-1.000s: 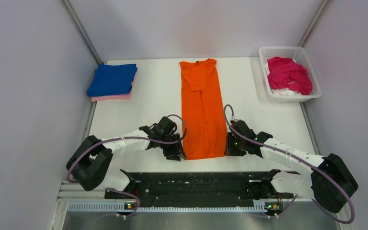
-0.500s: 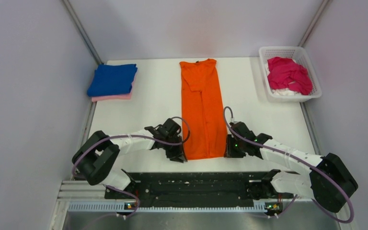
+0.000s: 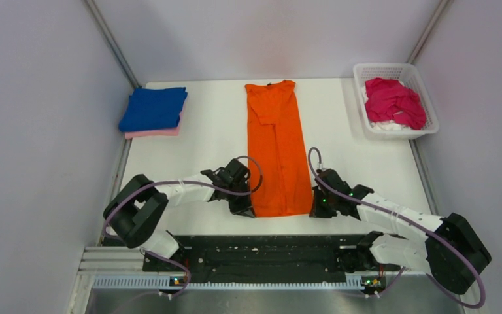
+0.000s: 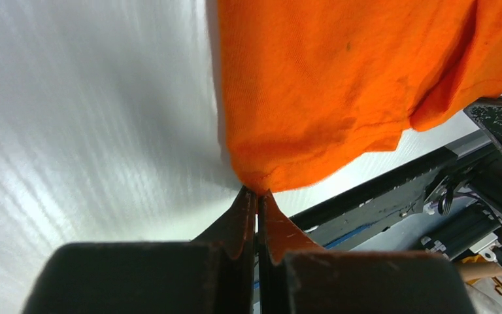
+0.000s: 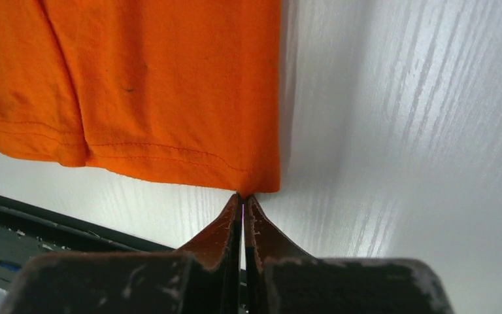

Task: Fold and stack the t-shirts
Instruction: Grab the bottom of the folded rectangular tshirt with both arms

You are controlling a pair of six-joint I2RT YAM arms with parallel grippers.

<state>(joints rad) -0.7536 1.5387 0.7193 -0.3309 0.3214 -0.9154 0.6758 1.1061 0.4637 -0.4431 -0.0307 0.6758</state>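
Note:
An orange t-shirt [image 3: 276, 149] lies folded into a long strip down the middle of the table, collar at the far end. My left gripper [image 3: 247, 210] is shut on its near left corner [image 4: 256, 182]. My right gripper [image 3: 315, 210] is shut on its near right corner [image 5: 256, 183]. A folded blue t-shirt [image 3: 153, 108] lies on a folded pale pink t-shirt [image 3: 151, 133] at the far left. A crumpled magenta t-shirt [image 3: 394, 102] lies in the basket.
A white lattice basket [image 3: 430, 119] stands at the far right and holds the magenta cloth over something white. The black arm mount rail [image 3: 268, 252] runs along the near table edge. Grey walls close in both sides.
The left gripper has shifted slightly right and the right gripper slightly toward the near edge at the shirt's near corners. The left arm's elbow has shifted slightly right. The shirt lies as before.

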